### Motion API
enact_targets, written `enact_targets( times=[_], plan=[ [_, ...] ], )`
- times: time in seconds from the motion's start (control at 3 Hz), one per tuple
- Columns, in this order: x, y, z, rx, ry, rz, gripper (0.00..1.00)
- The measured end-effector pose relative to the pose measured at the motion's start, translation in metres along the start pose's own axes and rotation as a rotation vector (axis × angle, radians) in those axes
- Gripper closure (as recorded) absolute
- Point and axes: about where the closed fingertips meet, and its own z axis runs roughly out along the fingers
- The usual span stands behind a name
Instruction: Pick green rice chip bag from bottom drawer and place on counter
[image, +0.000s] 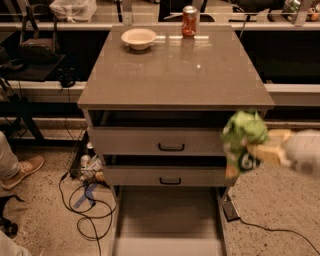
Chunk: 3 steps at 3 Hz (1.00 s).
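Note:
The green rice chip bag (243, 140) hangs in the air at the right front of the cabinet, level with the upper drawers and just below the counter's edge. My gripper (260, 151) comes in from the right and is shut on the bag. The bottom drawer (167, 220) is pulled out at the base of the cabinet, and its grey floor is bare. The counter (175, 70) is the flat grey-brown top above.
A cream bowl (138, 38) and a red soda can (189, 21) stand at the counter's back edge. Two upper drawers with black handles (171, 147) are closed. Cables (85, 200) lie on the floor at left, and a person's shoe (22, 170) is at far left.

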Motion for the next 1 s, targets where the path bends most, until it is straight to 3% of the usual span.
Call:
enact_targets(
  times=[0.33, 0.67, 1.0],
  plan=[
    [-0.091, -0.024, -0.016, 0.053, -0.059, -0.125, 1.0],
    [-0.176, -0.046, -0.012, 0.088, -0.094, -0.219, 1.0],
    [-0.227, -0.066, 0.018, 0.083, -0.1, -0.24, 1.0]
  ],
)
